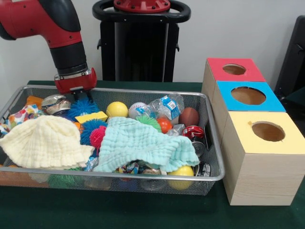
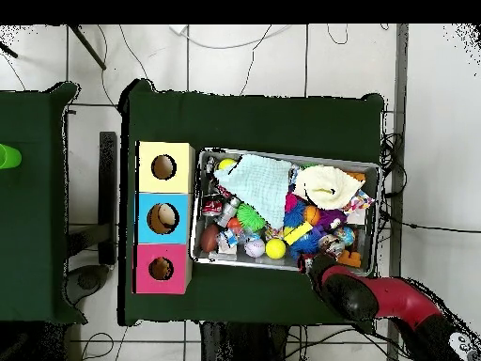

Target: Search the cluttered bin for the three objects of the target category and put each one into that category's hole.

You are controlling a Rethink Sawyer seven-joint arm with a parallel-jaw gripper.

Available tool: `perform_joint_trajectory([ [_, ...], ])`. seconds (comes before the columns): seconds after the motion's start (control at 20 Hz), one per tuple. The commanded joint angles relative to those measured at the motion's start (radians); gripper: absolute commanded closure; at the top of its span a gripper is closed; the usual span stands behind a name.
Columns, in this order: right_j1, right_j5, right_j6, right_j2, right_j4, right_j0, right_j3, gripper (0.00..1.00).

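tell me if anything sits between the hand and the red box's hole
Yes. The hand hangs over the far left corner of the silver wire mesh bin, while the round hole in the red-faced wooden box lies beyond the bin's opposite end. The bin's heaped clutter and its thick metal rim lie between them.

arm: red and black, its hand (image 1: 78, 93) low over the bin's (image 1: 143, 177) far left rim
bin: cloths, balls, spiky toys
hole (image 1: 234, 69): red-faced box, farthest
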Motion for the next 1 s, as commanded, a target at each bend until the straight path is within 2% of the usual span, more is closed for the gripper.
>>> perform_joint_trajectory([
  [0.05,0.029,-0.094,-0.025,0.049,-0.076,0.007,-0.161,1.0],
  [0.6,0.017,-0.119,0.003,0.033,-0.077,0.022,-0.157,1.0],
  [1.0,-0.156,0.041,0.041,0.064,0.082,0.077,-0.094,1.0],
])
